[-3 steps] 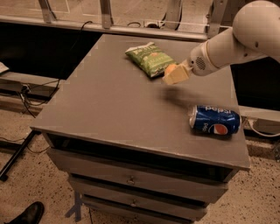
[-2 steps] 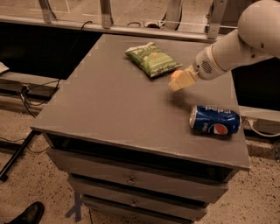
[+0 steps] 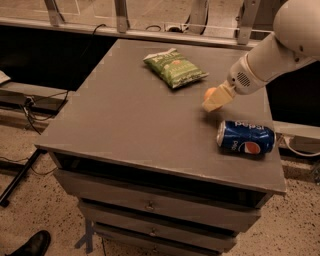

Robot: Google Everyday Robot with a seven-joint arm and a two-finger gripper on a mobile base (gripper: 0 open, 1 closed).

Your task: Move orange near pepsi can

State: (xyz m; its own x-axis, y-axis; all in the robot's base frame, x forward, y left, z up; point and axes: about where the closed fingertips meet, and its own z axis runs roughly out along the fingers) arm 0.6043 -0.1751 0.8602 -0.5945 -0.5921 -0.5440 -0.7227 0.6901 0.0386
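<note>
Speckled flooring (image 3: 45,200) is seen around a grey desk (image 3: 130,120), whose flat top is set over a stack of drawers (image 3: 150,205) with small knobs. Behind the far edge of the desk, a pale ledge with upright metal posts (image 3: 121,15) is visible, and below it the space is dark. Dark cables (image 3: 30,107) are trailed over the floor to the left of the desk, and the toe of a black shoe (image 3: 32,245) is seen at the bottom left.

The white arm (image 3: 280,45) is extended from beyond the right edge, and the gripper (image 3: 210,102) is held over the right half of the top, about midway between the far and near edges, its cream fingers (image 3: 219,98) angled down and to the left. The orange (image 3: 209,93) is pinched at the fingers, with only a small patch of it shown on their far-left side. Whether the fruit is resting on the surface cannot be told.

The pepsi can (image 3: 246,137) is laid on its side close to the right edge, nearer the front right corner, its silver end turned to the left. It is found just in front of and to the right of the gripper, near it but apart. A green chip bag (image 3: 175,68) is laid flat towards the far edge, well apart from the can.
</note>
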